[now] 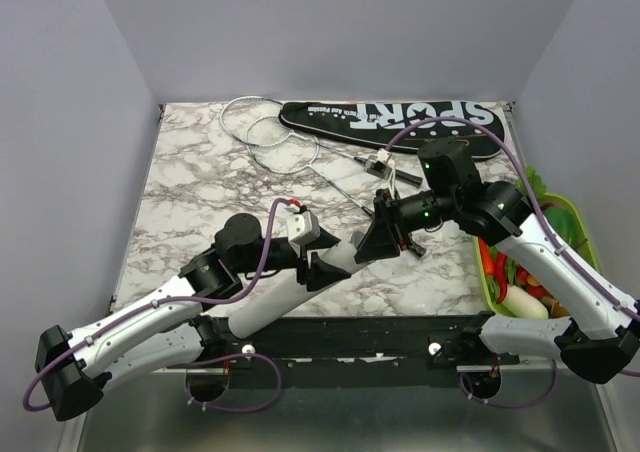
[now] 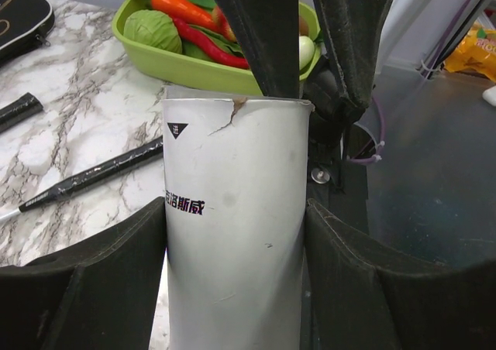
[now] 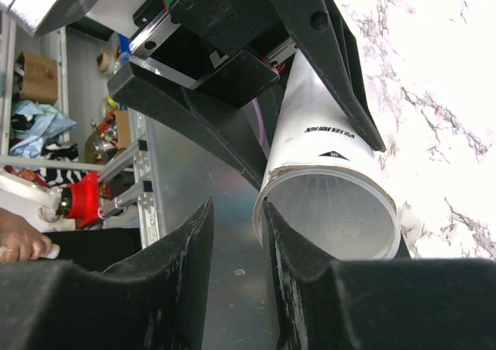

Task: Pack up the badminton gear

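Rackets lie at the back left of my marble table, pale hoops overlapping, thin shafts running toward centre. I judge them light and springy. The black stem is the place to grasp, never the strings. Below them my left gripper has its fingers pressed against both sides of a white tube, held off the table. It looks like thin card, light and easily crushed, and its rim is torn. My right gripper meets the tube's open end, fingers narrowly parted astride the rim wall; I cannot tell whether they bite. Behind it the black bag lies flat along the back edge, SPORT lettering up. I expect it to be soft and floppy, so one hand would have to hold its mouth open; I cannot make out a zip. At far right a green basket of vegetables crowds the table's edge. Open marble lies mostly to the left; the back wall leaves little room behind the bag.
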